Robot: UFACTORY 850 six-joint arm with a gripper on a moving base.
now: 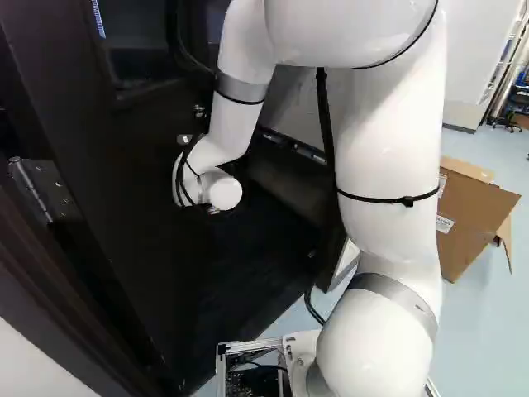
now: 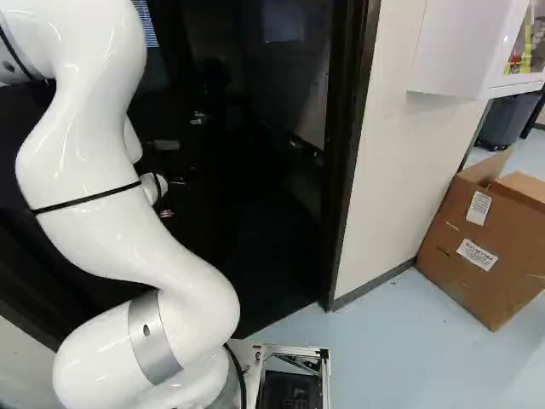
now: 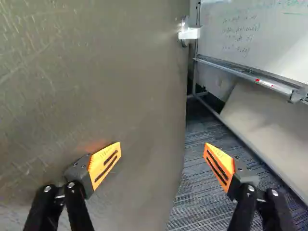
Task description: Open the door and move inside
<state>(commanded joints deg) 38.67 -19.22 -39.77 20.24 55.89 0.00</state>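
The dark door (image 1: pixel 124 215) stands ajar at the left of the left base view, its hinge (image 1: pixel 37 190) on the near side. In the right base view a dark opening (image 2: pixel 264 213) lies between the door and the right doorpost (image 2: pixel 347 170). My gripper is hidden behind the wrist in both base views. In the wrist view my gripper (image 3: pixel 162 164) is open with nothing held. One finger is over the door face (image 3: pixel 96 86), the other over carpet past the door's free edge; contact cannot be told. A silver handle (image 3: pixel 189 32) sits ahead near that edge.
Beyond the door a whiteboard (image 3: pixel 255 38) on a metal frame stands along the carpet (image 3: pixel 211 192). A pale wall (image 2: pixel 400 153) adjoins the right doorpost. A cardboard box (image 2: pixel 485 243) stands on the floor right of it, below a white cabinet (image 2: pixel 460 51).
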